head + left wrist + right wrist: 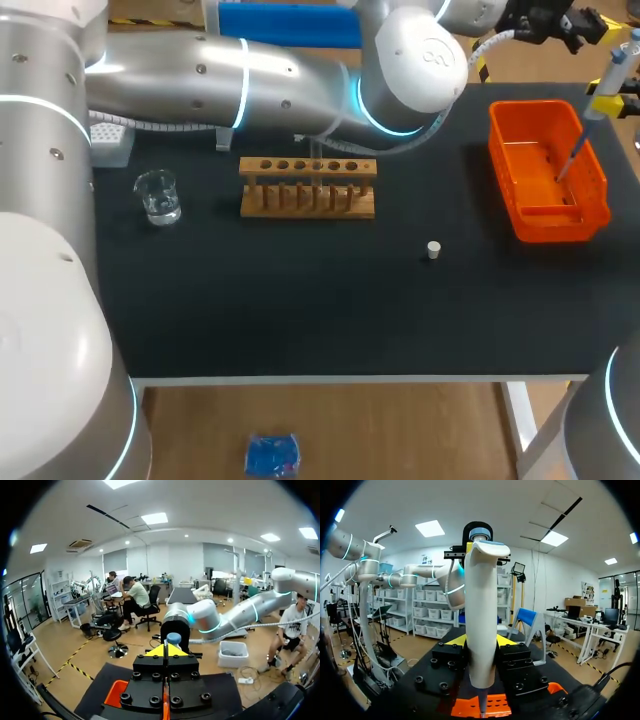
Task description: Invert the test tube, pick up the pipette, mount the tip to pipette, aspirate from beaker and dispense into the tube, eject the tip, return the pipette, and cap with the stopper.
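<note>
Tip-ejection step, as I judge it. I hold the pipette [481, 610] nearly upright in my right gripper [480, 642], both fingers closed on the barrel from opposite sides. Its nozzle hangs inside the orange bin [552, 222] at the table's 2 o'clock, which is placed to catch a discarded tip. My left gripper [169, 651], on the arm reaching across from the left, has its yellow tips together with nothing between them. The blue cap [173, 638] of the pipette lies just ahead of it, apparently so it can press there. The stopper [432, 250] lies at 4 o'clock of the wooden rack [308, 190] and the beaker [158, 195] at its 9 o'clock, both well apart from the bin. Whether a tip is on the nozzle I cannot tell.
</note>
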Available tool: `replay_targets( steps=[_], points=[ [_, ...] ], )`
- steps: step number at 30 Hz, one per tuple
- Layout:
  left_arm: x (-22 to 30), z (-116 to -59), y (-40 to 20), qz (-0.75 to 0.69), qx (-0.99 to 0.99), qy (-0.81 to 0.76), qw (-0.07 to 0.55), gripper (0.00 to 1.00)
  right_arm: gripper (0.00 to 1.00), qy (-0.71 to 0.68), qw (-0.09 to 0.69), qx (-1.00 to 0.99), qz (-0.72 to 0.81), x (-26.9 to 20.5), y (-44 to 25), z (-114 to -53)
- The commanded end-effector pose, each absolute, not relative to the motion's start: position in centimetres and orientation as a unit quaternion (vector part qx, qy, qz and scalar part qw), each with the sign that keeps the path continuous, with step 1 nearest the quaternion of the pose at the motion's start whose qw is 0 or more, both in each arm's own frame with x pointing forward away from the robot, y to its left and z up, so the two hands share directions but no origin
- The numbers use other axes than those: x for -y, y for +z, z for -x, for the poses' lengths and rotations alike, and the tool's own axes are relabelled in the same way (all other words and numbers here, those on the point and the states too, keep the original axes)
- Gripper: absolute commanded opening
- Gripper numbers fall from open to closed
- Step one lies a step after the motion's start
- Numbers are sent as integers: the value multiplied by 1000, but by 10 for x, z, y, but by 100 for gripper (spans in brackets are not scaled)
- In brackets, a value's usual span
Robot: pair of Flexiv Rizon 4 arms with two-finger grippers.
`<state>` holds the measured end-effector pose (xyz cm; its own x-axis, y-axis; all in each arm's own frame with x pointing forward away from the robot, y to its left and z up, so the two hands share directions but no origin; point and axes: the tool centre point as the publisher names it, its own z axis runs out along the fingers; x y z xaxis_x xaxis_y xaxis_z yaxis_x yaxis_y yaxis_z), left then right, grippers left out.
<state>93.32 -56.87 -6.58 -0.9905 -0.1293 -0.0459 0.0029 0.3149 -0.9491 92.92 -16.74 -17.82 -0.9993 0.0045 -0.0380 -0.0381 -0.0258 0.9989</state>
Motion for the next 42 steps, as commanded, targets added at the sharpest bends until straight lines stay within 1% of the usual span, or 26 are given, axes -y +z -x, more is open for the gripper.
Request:
replay_targets(
  steps=[1, 25, 30, 42],
  points=[
    [574, -941, -70, 34, -802, -594, 53, 0, 0, 716, 13, -698, 14, 169, -178, -930],
    [573, -945, -89, 54, -796, -602, 29, 0, 0, 716, 13, -698, 14, 169, -178, -930],
    [572, -945, -87, 66, -787, -613, 15, 0, 0, 716, 13, -698, 14, 169, -178, -930],
    [570, -938, -73, 81, -779, -622, 12, 0, 0, 716, 13, -698, 14, 169, -178, -930]
  ],
)
